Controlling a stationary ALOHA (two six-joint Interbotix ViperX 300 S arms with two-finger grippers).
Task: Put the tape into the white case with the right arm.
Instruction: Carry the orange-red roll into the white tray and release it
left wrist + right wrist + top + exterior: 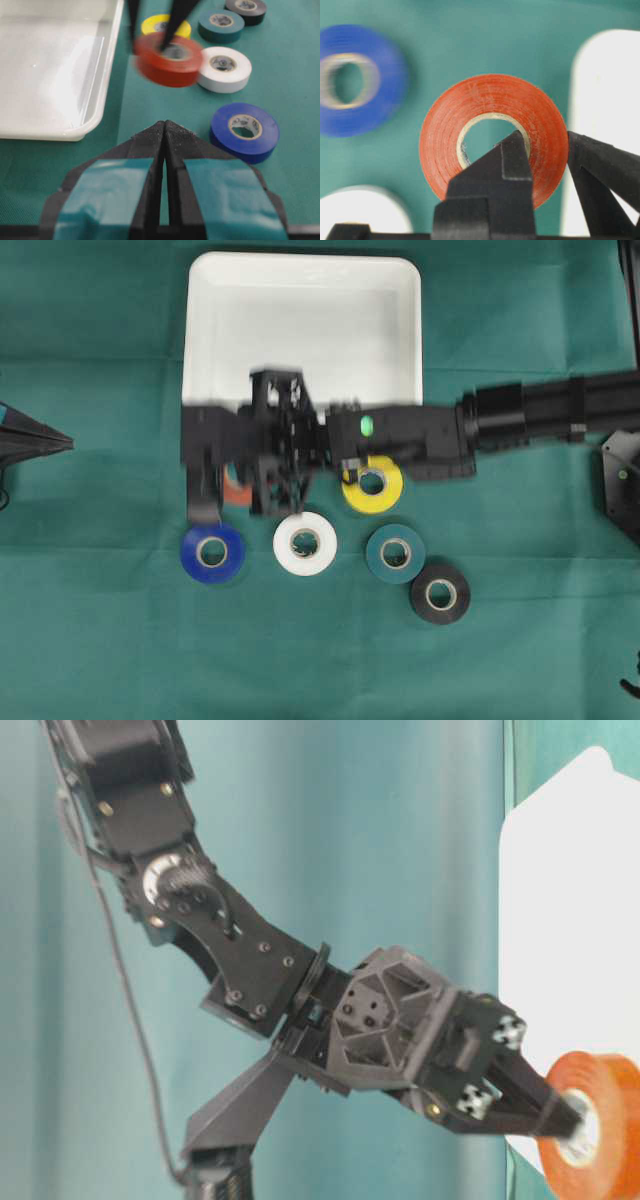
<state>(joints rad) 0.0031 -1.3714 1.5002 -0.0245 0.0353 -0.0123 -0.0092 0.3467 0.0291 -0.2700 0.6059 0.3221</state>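
The right arm's black claw with two long pointed fingers [547, 170] is pinching a round roll of orange-red tape [492, 135]. One finger [502, 170] pokes down into the hole in the middle of the roll, and the other finger sits on the outside, so the wall of the roll is squeezed between them. The claw is closed almost all the way, with only the thin side of the roll in between. The roll is off the green cloth [100, 620] and looks blurry in the left wrist view. From above, the roll is mostly hidden under the black arm, and only a bit of orange shows, just below the near edge of the big flat white plastic tray with round corners [210, 300]. The roll hangs close by the tray's edge, but I cannot tell if any of it is over the tray. Five more tape rolls lie flat on the cloth in front of the tray: a blue one [212, 553], a white one [304, 543], a yellow one [372, 483] partly under the arm, a dark green one [395, 554], and a black one [440, 593]. The left arm's black claw with teal bands [164, 142] sits well above the cloth with its two tips pressed together and nothing in them.
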